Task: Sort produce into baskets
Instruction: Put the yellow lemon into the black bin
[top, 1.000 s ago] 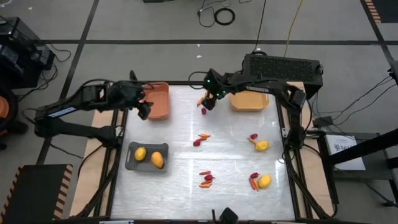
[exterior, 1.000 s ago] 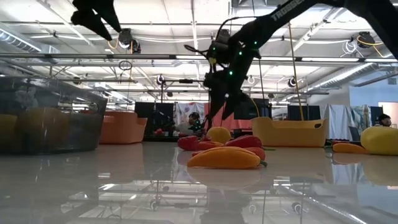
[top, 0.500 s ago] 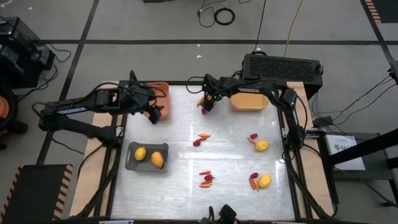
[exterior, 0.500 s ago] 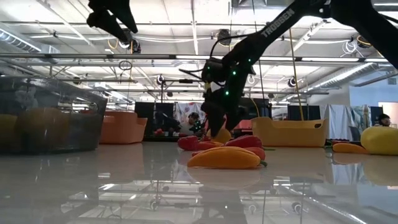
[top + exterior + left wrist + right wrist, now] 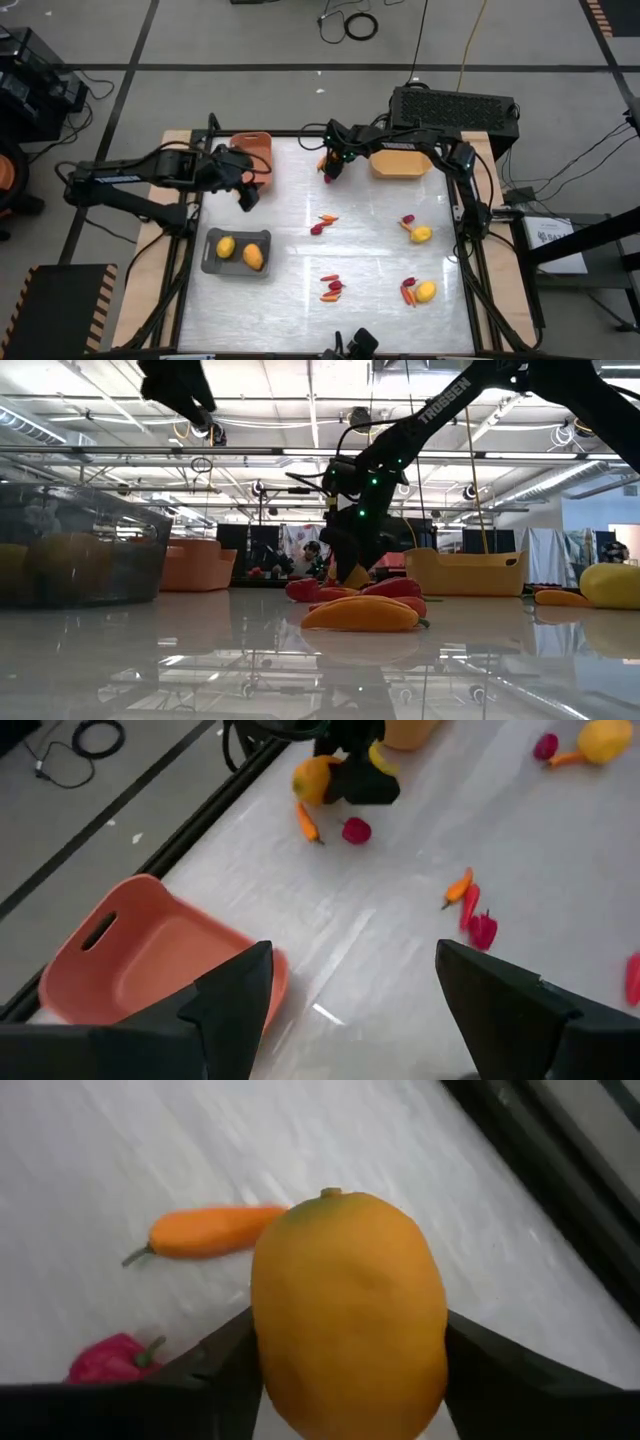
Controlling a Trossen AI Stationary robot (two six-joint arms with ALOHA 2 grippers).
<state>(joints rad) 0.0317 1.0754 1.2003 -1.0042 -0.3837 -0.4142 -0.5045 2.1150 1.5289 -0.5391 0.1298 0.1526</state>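
The salmon-orange basket point(image 5: 252, 148), a smooth moulded plastic tray with a slot handle, is taken as the landmark at the tabletop's point(image 5: 370, 250) far left corner. Just in front of it the left gripper point(image 5: 243, 193) is seen hovering with its fingers point(image 5: 235, 990) spread wide and nothing between them. Nearer the front edge, below that basket, the grey basket point(image 5: 236, 251) is found with two yellow-orange egg-shaped fruits point(image 5: 240, 251) in it. To the right of the salmon-orange basket, along the far edge, the right gripper point(image 5: 333, 166) is lowered to the tabletop; its fingers point(image 5: 215, 1365) are set on either side of a smooth yellow-orange fruit point(image 5: 348, 1315), touching its flanks, though a firm hold cannot be told. Beside that fruit a slim orange pepper point(image 5: 205, 1233) and a dark red piece point(image 5: 112, 1359) are lying. Farther right the squarer yellow-orange basket point(image 5: 401, 161) is placed. More produce is scattered in small clusters across the glossy white tabletop toward the front.
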